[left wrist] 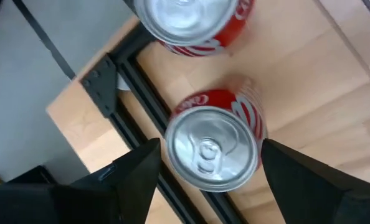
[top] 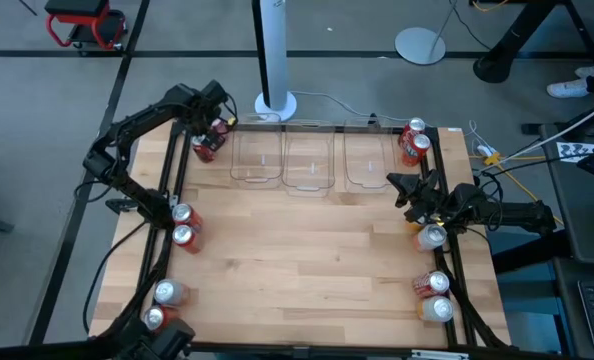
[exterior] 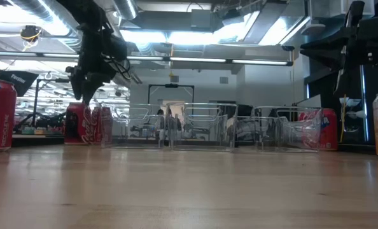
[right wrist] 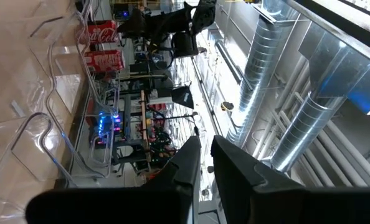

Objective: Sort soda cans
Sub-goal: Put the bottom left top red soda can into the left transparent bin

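Straddling an upright red soda can (left wrist: pixel 216 146) at the bench's (top: pixel 307 250) far left corner, the left gripper (left wrist: pixel 210 180) hangs directly above it, fingers spread either side of the rim, not yet touching. Can axis is vertical, in line with the descent. A second can (left wrist: pixel 194 22) stands just beyond. The right gripper (right wrist: pixel 202 163), pressed together, waits near the right edge.

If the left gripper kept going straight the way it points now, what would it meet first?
Most likely the red soda can standing right beneath the left gripper, between its open fingers; a second red can stands beside it, off that line.
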